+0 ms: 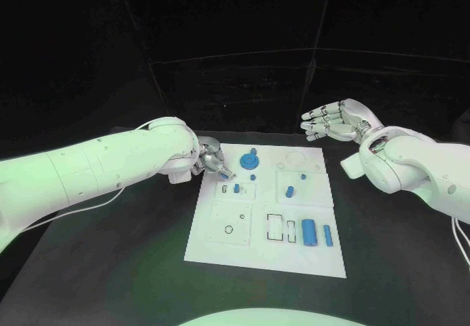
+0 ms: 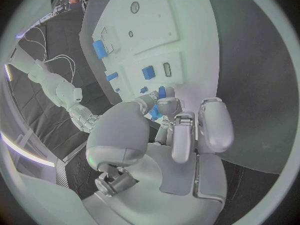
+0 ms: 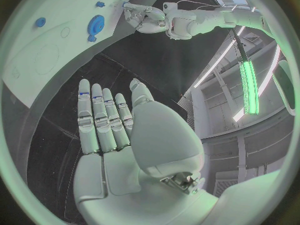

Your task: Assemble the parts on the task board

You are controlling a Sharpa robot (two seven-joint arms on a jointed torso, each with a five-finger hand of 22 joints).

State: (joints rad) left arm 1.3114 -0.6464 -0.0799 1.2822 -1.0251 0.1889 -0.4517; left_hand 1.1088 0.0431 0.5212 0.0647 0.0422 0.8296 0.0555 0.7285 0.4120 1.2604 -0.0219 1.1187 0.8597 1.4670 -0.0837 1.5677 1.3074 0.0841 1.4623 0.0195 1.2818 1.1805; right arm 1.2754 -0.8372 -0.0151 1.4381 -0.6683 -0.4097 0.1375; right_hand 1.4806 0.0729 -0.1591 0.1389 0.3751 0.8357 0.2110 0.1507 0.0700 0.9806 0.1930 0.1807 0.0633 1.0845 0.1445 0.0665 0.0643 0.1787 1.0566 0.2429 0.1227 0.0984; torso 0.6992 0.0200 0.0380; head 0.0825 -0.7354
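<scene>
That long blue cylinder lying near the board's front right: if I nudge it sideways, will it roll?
Probably. The blue cylinder looks round and lies on its side on the flat task board, with nothing visibly blocking it. It looks like rigid plastic, so likely stiff and light. Its smooth surface may slip under the fingers.

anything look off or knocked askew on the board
Nothing stands out. The board lies flat on the table, its blue parts lying or standing in order. The left hand pinches a small part at the board's far left; the right hand hovers open.
</scene>
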